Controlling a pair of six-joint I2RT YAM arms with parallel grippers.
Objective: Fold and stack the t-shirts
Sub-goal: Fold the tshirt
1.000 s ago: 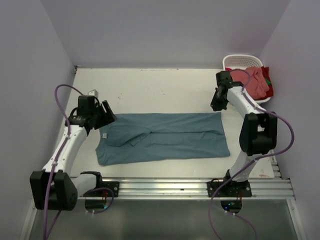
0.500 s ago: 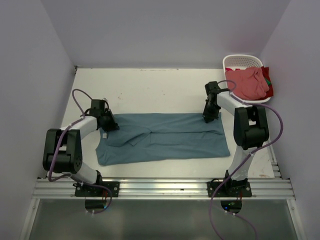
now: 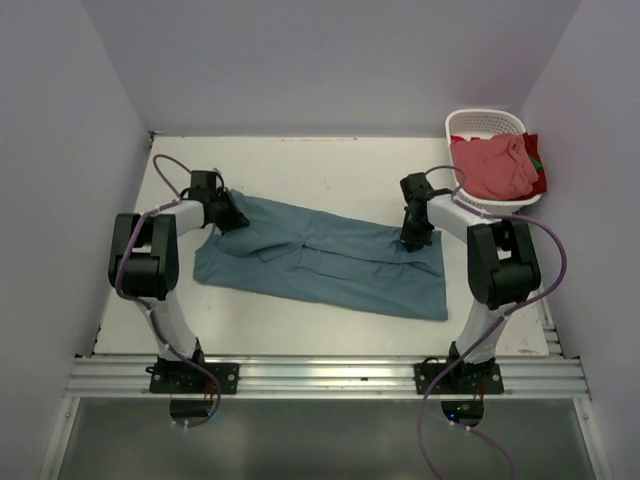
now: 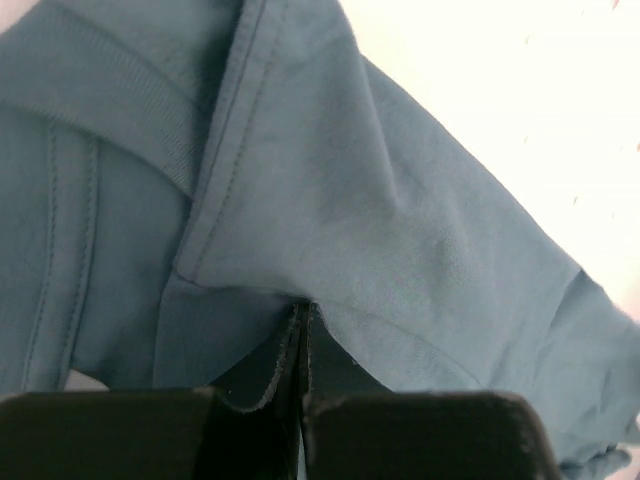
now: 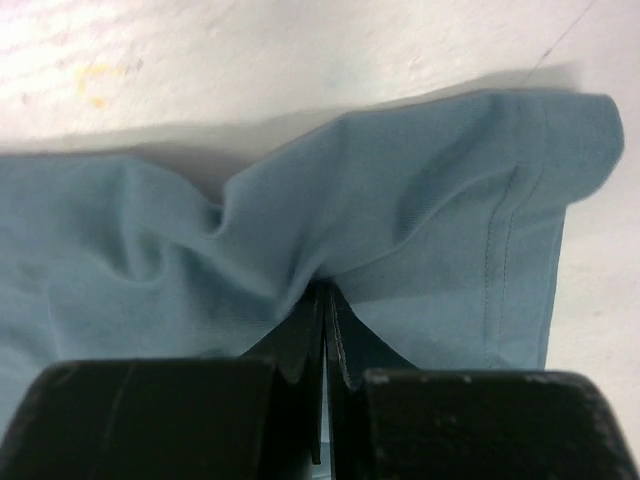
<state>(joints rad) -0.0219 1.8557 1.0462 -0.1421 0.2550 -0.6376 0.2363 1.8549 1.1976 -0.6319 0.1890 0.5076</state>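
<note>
A dusty teal-blue t-shirt [image 3: 320,262] lies folded lengthwise as a long slanted strip across the white table [image 3: 300,170]. My left gripper [image 3: 232,216] is shut on its far left corner, cloth [image 4: 330,190] pinched between the jaws [image 4: 302,312]. My right gripper [image 3: 412,240] is shut on the far right corner near the hem [image 5: 505,250], fabric bunched at the jaw tips [image 5: 322,292]. A salmon pink-red t-shirt [image 3: 492,165] sits heaped in the basket.
The white slotted basket [image 3: 482,125] stands at the back right corner, with a bit of darker red and green cloth [image 3: 538,172] at its right side. Purple-grey walls close in the table on three sides. A metal rail [image 3: 330,375] runs along the near edge.
My left gripper came down and shut on the shirt's left corner, then pulled it toward the back. The right gripper shifted a little left with its corner. The strip now lies slanted.
</note>
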